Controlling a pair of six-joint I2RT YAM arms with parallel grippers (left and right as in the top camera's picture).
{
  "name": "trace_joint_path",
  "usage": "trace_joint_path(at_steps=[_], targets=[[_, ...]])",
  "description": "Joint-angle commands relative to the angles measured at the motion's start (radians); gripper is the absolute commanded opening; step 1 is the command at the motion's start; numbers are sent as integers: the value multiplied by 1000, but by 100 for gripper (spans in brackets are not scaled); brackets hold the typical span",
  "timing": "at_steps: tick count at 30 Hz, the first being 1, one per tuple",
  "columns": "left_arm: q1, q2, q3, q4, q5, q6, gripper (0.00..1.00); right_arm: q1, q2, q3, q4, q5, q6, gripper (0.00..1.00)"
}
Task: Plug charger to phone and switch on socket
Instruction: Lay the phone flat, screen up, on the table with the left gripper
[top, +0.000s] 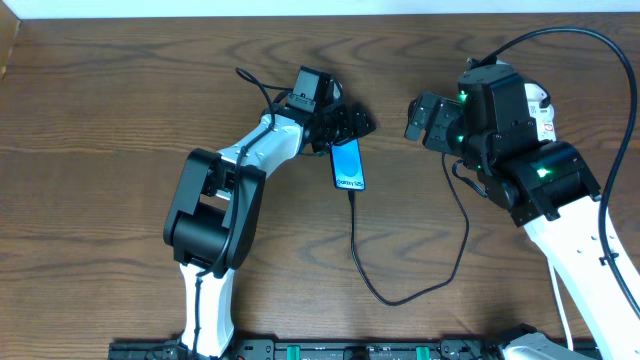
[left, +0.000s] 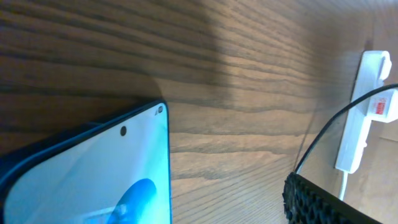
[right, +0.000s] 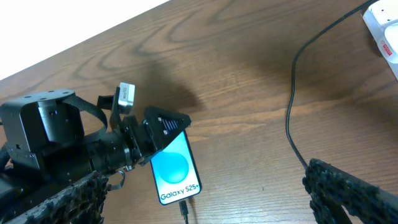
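The slim blue-screened "Galaxy S25+" smartphone (top: 348, 165) is lying on the brown wooden table (top: 120, 120), the thin black charger cable (top: 353, 225) joining its lower end, the left tool (top: 348, 128) spreading open at its top end and the right tool (top: 414, 117) hovering open nearby.

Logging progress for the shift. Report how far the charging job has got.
Looks done: the charger meets the phone at its bottom port. In hand: the left gripper is at the phone's top end; the right gripper is open and empty. Remaining: switching on the socket; its switch state is unreadable.
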Motion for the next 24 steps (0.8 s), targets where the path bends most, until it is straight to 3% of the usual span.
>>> trace_joint_path(at_steps=[1, 24], targets=[[2, 27, -19, -58, -125, 26, 88, -3, -10, 3, 0, 19, -15, 99], [-85, 27, -19, -117, -260, 55, 89, -3, -10, 3, 0, 19, -15, 99]])
